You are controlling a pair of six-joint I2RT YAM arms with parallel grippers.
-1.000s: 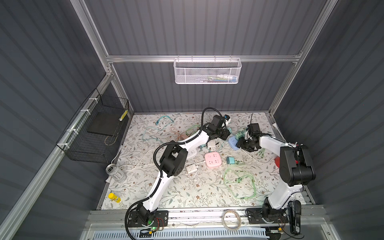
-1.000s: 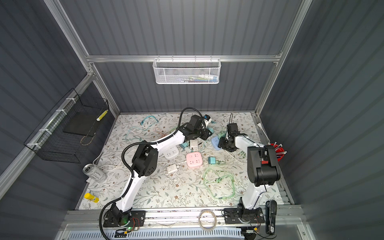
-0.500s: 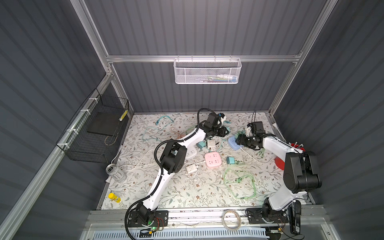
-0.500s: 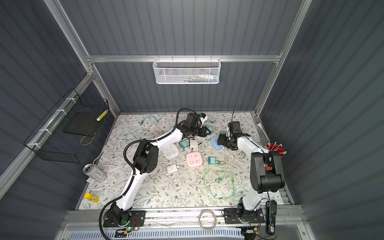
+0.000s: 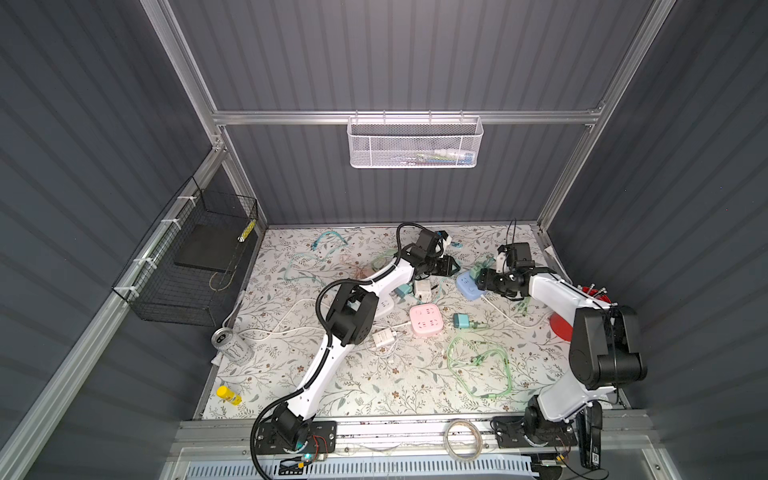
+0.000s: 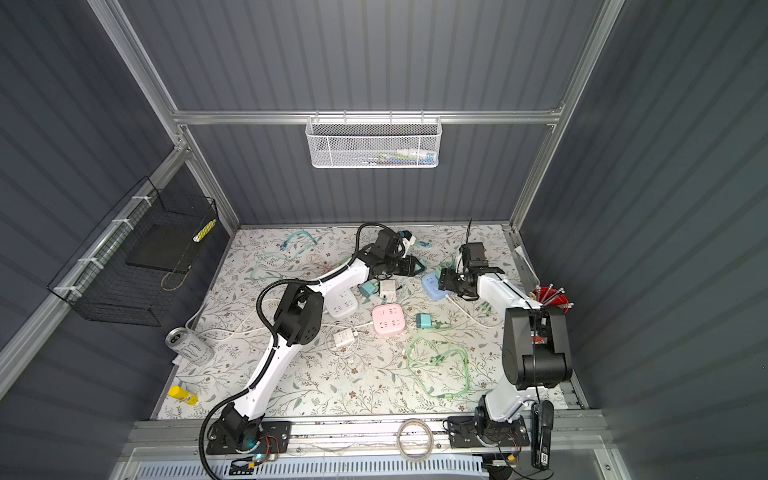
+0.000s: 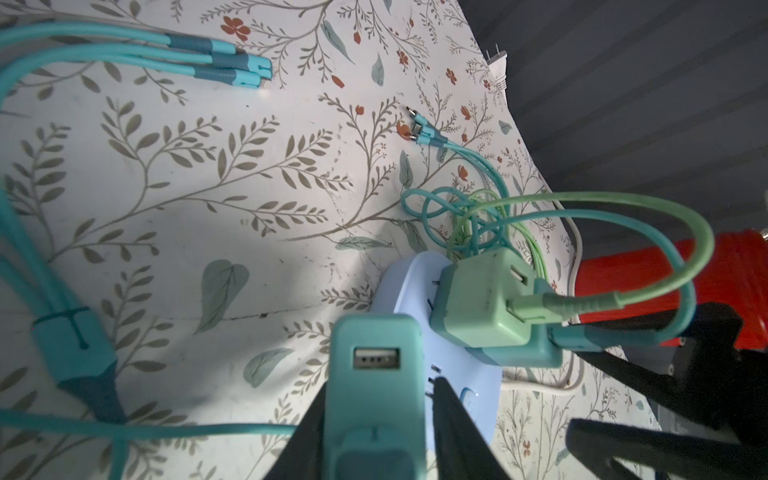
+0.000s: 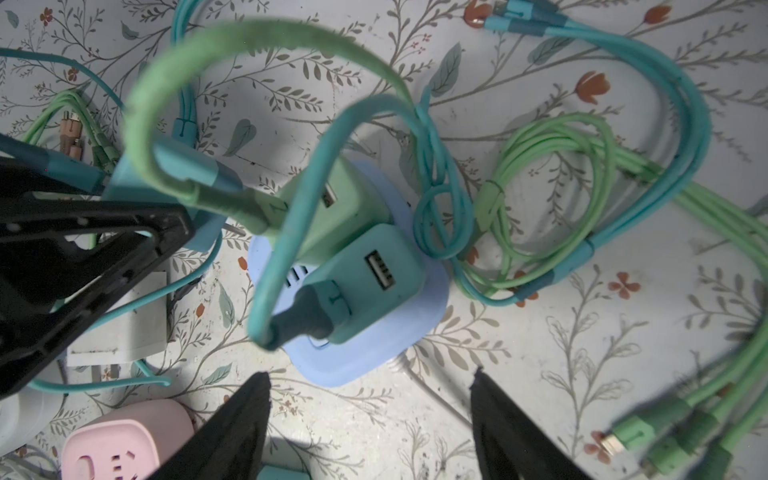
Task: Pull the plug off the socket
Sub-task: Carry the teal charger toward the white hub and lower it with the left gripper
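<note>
Clearing plugs off the blue socket [image 8: 374,349], at 2 o'clock of the pink socket [image 5: 426,320], looks part done. Left tool [image 7: 379,384] is narrow, pinching a loose teal plug [image 7: 374,336] already out, at the socket's 10 o'clock. Right tool [image 8: 370,374] gapes wide and empty at its 3 o'clock. Green plug [image 8: 332,199] and seated teal plug [image 8: 365,286] sit plugged in. Next probably: drop the loose one, brace the socket, grab another.

A teal plug [image 7: 374,332] sits between the left tool's [image 7: 380,386] black fingers [image 7: 457,424]; beyond them, a pale blue socket [image 7: 407,282] bears a mint-green plug [image 7: 478,303]. The white tabletop [image 7: 208,166] shows grey-green leaves and red flowers.
</note>
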